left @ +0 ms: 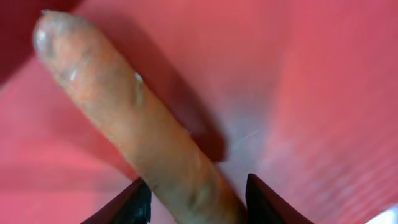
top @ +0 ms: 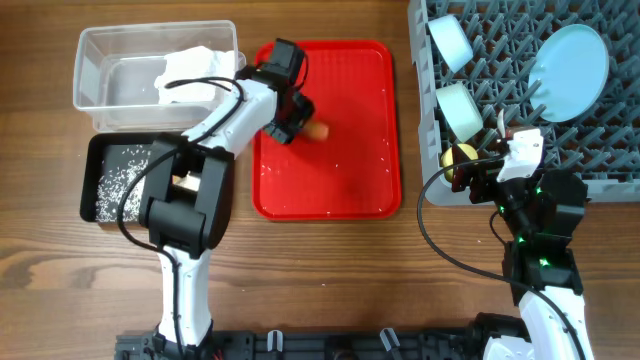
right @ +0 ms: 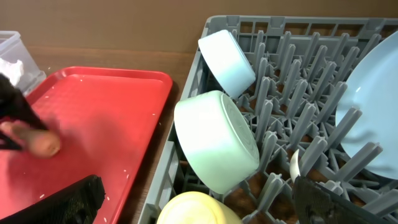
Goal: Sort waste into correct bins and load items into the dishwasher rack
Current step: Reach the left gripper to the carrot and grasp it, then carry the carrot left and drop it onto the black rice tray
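Note:
My left gripper (top: 298, 122) is over the red tray (top: 330, 190), part open around the orange sausage (top: 318, 130). In the left wrist view the sausage (left: 124, 106) runs between both fingertips (left: 199, 200). The sausage also shows in the right wrist view (right: 38, 140). My right gripper (top: 478, 165) is open at the grey rack's (top: 600, 186) front-left corner, its fingers (right: 202, 208) either side of the yellow cup (right: 199, 211). The rack holds the light-blue bowl (top: 450, 40), the pale-green bowl (top: 462, 108) and the light-blue plate (top: 570, 58). The white napkin (top: 195, 70) lies in the clear tub (top: 100, 60).
The black tray (top: 93, 160) in front of the tub holds loose rice grains (top: 120, 178). A few grains lie on the red tray (right: 106, 106). A thin white edge (right: 295, 165) shows among the rack pegs.

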Tool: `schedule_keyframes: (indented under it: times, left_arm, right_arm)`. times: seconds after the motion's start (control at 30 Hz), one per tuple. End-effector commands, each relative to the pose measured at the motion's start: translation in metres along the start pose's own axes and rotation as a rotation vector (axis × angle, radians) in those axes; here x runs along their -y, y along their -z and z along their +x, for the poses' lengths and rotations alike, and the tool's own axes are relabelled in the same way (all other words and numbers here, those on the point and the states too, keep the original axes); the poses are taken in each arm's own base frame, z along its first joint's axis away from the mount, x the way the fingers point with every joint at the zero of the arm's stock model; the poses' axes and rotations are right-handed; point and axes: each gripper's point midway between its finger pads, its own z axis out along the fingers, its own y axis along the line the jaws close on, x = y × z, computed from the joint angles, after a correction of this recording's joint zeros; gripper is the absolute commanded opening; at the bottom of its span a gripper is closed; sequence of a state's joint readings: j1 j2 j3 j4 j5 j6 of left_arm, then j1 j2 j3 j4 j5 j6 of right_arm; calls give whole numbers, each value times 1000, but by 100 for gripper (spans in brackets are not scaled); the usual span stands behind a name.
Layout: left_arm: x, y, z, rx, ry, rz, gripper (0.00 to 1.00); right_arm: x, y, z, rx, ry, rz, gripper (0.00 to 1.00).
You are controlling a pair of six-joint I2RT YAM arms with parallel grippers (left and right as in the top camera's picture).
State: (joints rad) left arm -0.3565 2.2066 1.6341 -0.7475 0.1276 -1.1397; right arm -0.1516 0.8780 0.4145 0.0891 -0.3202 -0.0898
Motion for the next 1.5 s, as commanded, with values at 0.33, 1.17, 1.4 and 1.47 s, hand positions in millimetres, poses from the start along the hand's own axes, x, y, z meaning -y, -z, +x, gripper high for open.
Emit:
schedule_keyframes:
  times: [0.33, 1.17, 1.4, 1.47]
  left_arm:
    - [-108, -9, 32, -212, -339, -397, 29]
    - [-135, 219, -101, 179, -179, -447, 18]
    - [-234, 163, -159, 59, 479, -281, 11]
    - [-239, 135, -153, 10, 514, -233, 9]
  right_arm:
    - [1, 0, 0, 0, -15, 7, 100]
    - [4, -12, 12, -41, -29, 4, 100]
    - [4, -12, 12, -41, -28, 4, 100]
    - [4, -12, 12, -42, -28, 4, 100]
